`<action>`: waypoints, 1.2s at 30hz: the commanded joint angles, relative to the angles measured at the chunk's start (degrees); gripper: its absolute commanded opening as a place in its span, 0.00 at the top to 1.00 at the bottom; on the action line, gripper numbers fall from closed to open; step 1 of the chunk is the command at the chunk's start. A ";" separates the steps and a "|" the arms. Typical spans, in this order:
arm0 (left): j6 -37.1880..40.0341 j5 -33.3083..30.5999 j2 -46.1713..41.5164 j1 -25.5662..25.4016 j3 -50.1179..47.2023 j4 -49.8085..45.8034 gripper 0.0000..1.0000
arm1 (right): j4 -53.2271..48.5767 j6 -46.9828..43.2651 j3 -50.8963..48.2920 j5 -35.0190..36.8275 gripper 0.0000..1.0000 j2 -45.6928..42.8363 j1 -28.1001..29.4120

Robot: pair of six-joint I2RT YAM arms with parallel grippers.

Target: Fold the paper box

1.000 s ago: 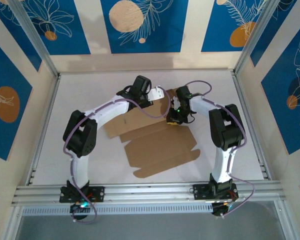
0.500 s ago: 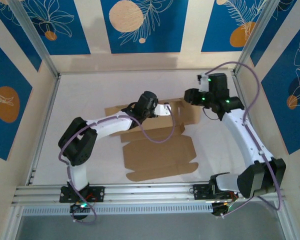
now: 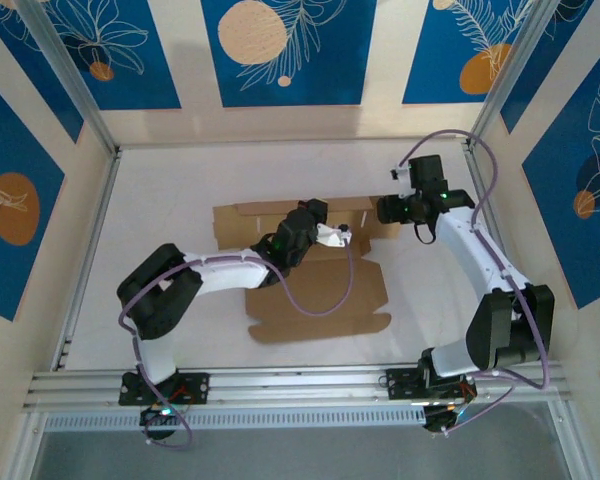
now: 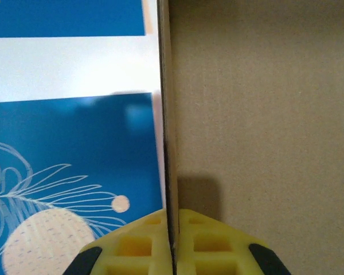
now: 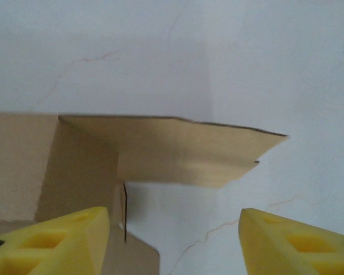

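The paper box [image 3: 320,300] is a brown die-cut cardboard sheet lying mid-table, with its far panel [image 3: 250,222] raised along the back. My left gripper [image 3: 340,236] is shut on that raised panel. In the left wrist view the yellow fingers [image 4: 137,246] pinch the panel's thin edge [image 4: 166,114], and brown card [image 4: 264,114] fills the right side. My right gripper [image 3: 385,210] sits at the panel's right end, open. The right wrist view shows its gripper [image 5: 172,246] spread wide, with a folded side flap [image 5: 178,154] just beyond the fingertips and untouched.
The white table [image 3: 160,200] has free room left of the box and behind it. Blue patterned walls [image 3: 280,50] close in the far side and both flanks. An aluminium rail [image 3: 300,385] runs along the near edge by the arm bases.
The right gripper rose, swung out to the right and farther back, and is now opening beside the panel's right end. The left gripper moved right and nearer, still gripping; the far panel now stands raised.
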 commanded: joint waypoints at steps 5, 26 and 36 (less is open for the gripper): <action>4.95 1.27 -2.64 0.31 -2.54 6.00 1.00 | 3.47 -15.69 4.32 10.80 0.27 5.51 0.97; -2.39 9.30 -4.71 5.31 -4.00 -1.15 1.00 | -4.97 -22.23 15.79 0.14 0.24 16.52 0.79; -2.33 10.61 -4.25 5.87 -6.58 0.71 1.00 | -6.48 -18.97 15.02 -6.35 0.32 10.38 -0.58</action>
